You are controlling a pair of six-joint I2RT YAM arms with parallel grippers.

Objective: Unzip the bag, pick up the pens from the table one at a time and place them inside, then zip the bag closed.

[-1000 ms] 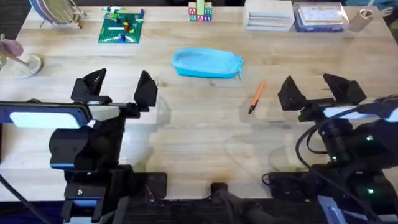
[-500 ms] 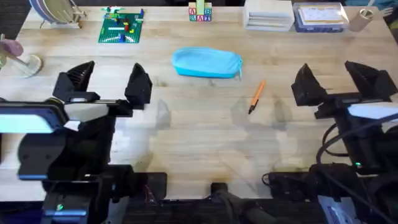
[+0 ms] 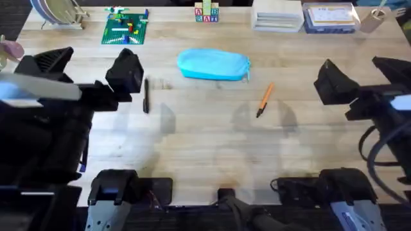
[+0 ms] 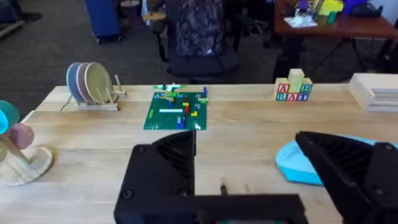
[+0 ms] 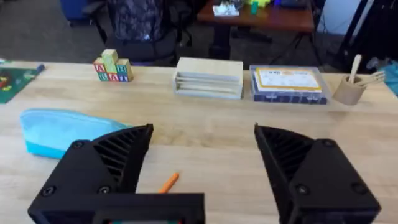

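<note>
The light blue bag (image 3: 213, 65) lies zipped on the table (image 3: 205, 141), just behind its middle. The orange pen (image 3: 264, 99) rests in front of the bag's right end. The black pen (image 3: 146, 96) lies left of the bag, beside my left gripper's right finger. My left gripper (image 3: 87, 67) hovers open and high over the left side. My right gripper (image 3: 363, 77) is open at the right, well clear of the orange pen. In the left wrist view the bag (image 4: 292, 165) peeks out behind one finger. The right wrist view shows the bag (image 5: 56, 130) and the orange pen (image 5: 168, 182).
Along the far edge stand a plate rack (image 3: 54, 11), a green brick plate (image 3: 125, 27), letter blocks (image 3: 206, 12), a pale wooden box (image 3: 277, 15), a clear box (image 3: 329, 17) and a cup (image 3: 372, 19). A small stand (image 3: 22, 61) sits at the far left.
Both arms have risen and swung outward, the left to the left and the right to the right. The black pen, earlier hidden under the left gripper, now shows.
</note>
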